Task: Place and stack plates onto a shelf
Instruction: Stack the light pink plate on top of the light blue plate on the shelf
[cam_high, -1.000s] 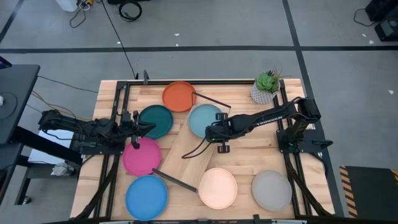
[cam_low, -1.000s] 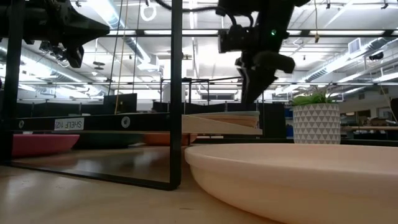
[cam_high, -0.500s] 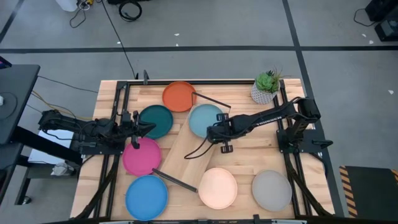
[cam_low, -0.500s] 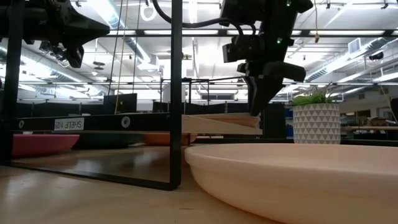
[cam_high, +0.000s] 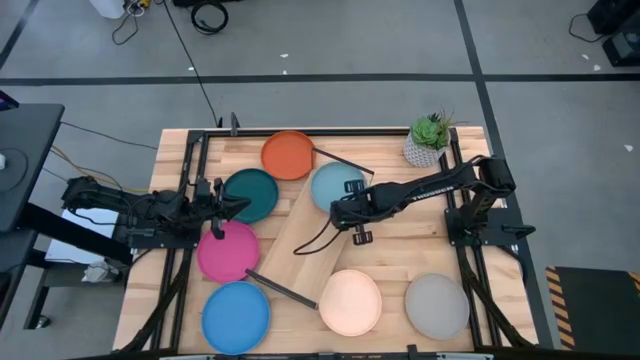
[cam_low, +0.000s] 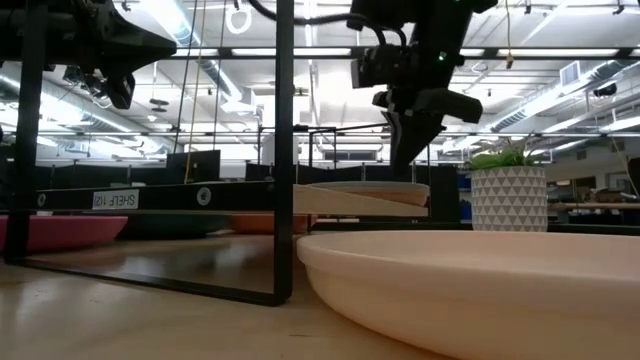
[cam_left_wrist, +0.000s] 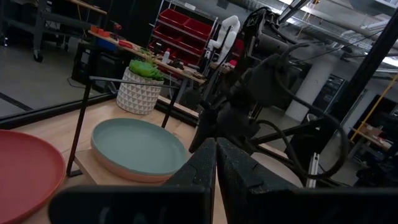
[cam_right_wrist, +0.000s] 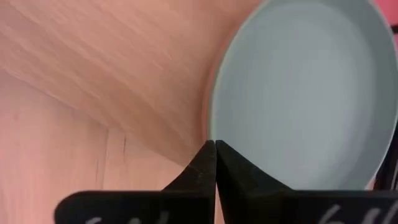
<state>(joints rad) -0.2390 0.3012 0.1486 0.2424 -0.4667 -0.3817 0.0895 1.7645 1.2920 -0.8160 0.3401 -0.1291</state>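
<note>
The shelf (cam_high: 300, 235) lies slantwise mid-table. A light blue plate (cam_high: 338, 187) rests on its far end, with a tan rim (cam_left_wrist: 134, 175) showing under it. My right gripper (cam_high: 340, 212) is shut and points down at this plate's near rim. My left gripper (cam_high: 222, 207) is shut and empty, above the dark teal plate (cam_high: 250, 195). The orange (cam_high: 288, 155), bright blue (cam_high: 236, 316), cream (cam_high: 350, 302) and grey (cam_high: 437, 305) plates lie flat on the table. My right gripper meets the light blue plate's near rim (cam_right_wrist: 214, 134) with its shut fingertips (cam_right_wrist: 205, 155). The fingers come from above and point down. The plate lies flat on the shelf board (cam_right_wrist: 143, 68).
A potted plant (cam_high: 427, 142) stands at the far right corner. The shelf's black frame ends stick out at its far end (cam_high: 338, 160) and near end (cam_high: 282, 290); one frame stands close in the low view (cam_low: 283, 150). The cream plate (cam_low: 480, 290) fills that view's foreground.
The light blue plate has slid a little along the shelf board toward the table's far right, with my right gripper's shut fingers at its rim. It now shows more fully on the board in the low view.
</note>
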